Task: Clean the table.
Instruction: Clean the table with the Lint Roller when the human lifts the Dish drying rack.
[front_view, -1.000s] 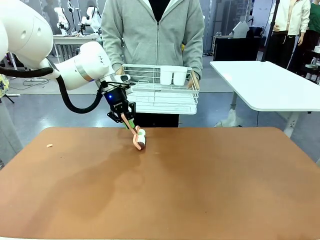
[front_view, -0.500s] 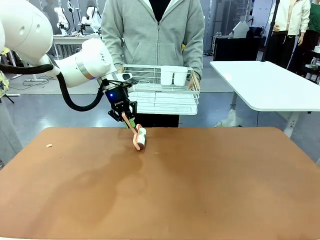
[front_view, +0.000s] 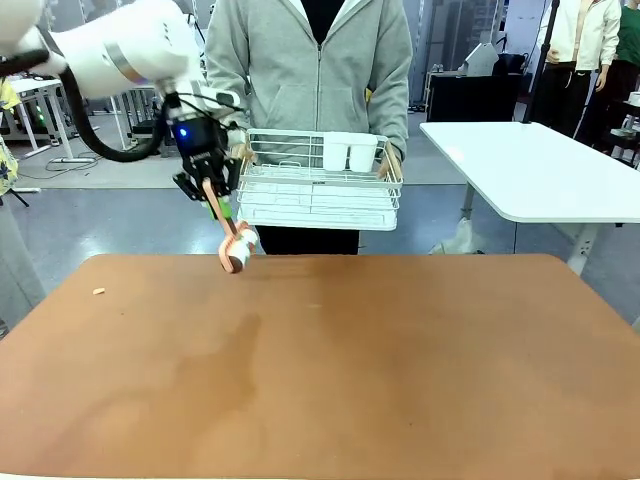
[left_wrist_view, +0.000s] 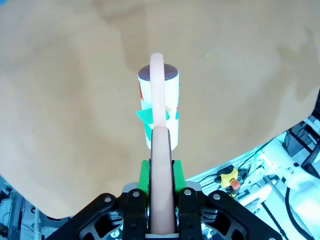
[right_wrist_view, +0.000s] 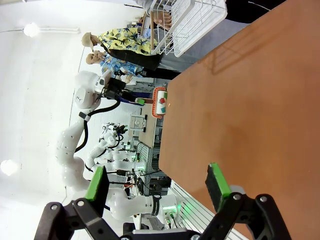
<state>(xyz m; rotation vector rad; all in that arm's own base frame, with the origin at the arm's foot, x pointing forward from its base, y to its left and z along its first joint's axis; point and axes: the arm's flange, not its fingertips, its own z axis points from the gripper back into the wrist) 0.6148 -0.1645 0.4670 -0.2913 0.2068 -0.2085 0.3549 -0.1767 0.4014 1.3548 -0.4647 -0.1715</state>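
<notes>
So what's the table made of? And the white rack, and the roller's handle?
The table looks like laminate board, reddish-brown and matte: smooth, no glare. The rack looks like metal wire coated white: thin straight bars. The roller's handle looks like smooth pink plastic, but that's a guess.

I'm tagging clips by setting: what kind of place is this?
Probably a robotics lab or test hall: a left gripper holds a lint roller over the table, with a white-topped table on open grey floor.
</notes>
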